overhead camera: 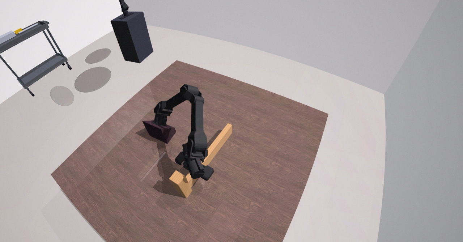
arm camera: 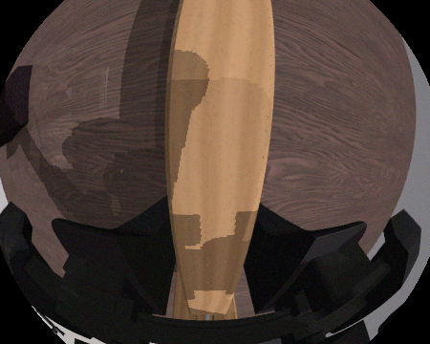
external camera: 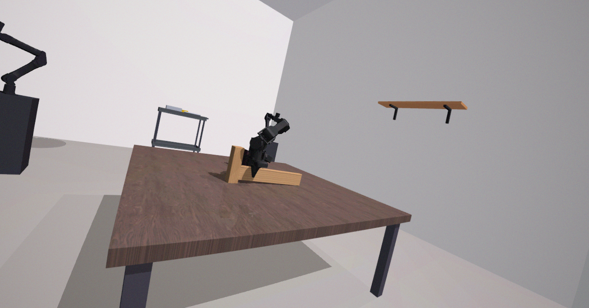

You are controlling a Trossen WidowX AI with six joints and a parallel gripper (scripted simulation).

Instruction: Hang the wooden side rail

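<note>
— Where's the rail (overhead camera: 220,142) (external camera: 279,176) (arm camera: 225,124)?
— In the pincer (overhead camera: 198,172) (external camera: 254,170) (arm camera: 207,194), clamped near the post (overhead camera: 182,186) (external camera: 234,165); probably stiff, fairly heavy, so grip its flat sides there

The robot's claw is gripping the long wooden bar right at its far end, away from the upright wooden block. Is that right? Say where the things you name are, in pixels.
Not quite: the claw (overhead camera: 195,172) (external camera: 256,171) (arm camera: 212,248) grips the long wooden bar (overhead camera: 220,144) (external camera: 280,177) (arm camera: 222,129) near the upright wooden block (overhead camera: 182,185) (external camera: 234,165), as the exterior view shows.
</note>
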